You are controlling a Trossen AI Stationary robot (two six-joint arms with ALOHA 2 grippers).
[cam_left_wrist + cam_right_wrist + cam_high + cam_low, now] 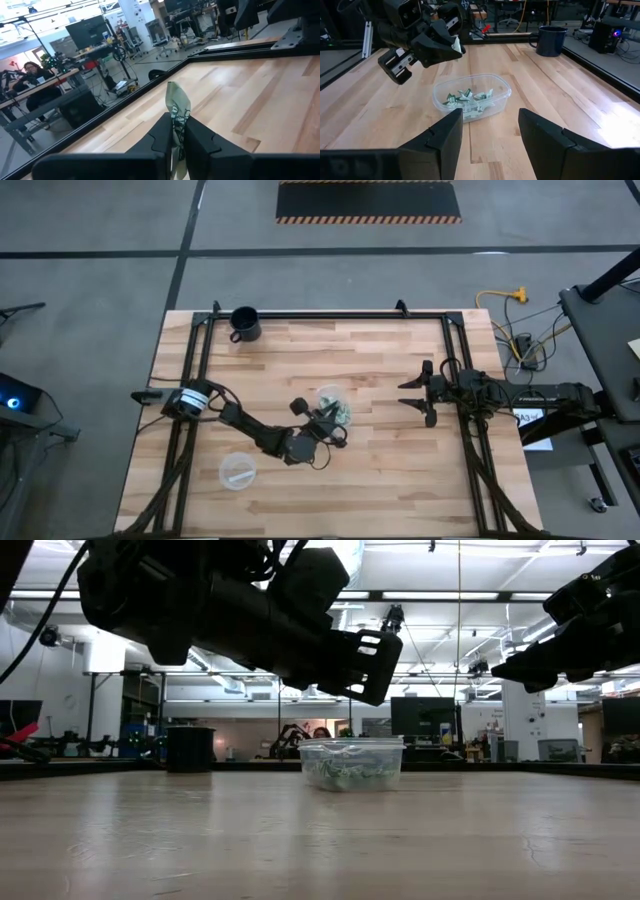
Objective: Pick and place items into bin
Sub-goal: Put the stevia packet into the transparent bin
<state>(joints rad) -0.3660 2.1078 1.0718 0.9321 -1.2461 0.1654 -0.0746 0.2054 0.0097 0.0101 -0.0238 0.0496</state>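
One item [177, 112] pinched in left gripper [179, 142], above clear plastic tub at frame centre. Released off-centre, it may miss the rim. Right gripper [490, 132] open, empty.

Both arms are dark, nearly black, built of blocky links joined by rounded joints. The left arm [240, 425] carries a white band with a dark stripe around its cylindrical base joint, and thin black cables loop along its links. The right arm [520, 395] shows similar black cabling bunched near its wrist. The left gripper [447, 47] has angular matte-black fingers and a ribbed, slotted housing; the right gripper [487, 132] has broad, flat black fingers.
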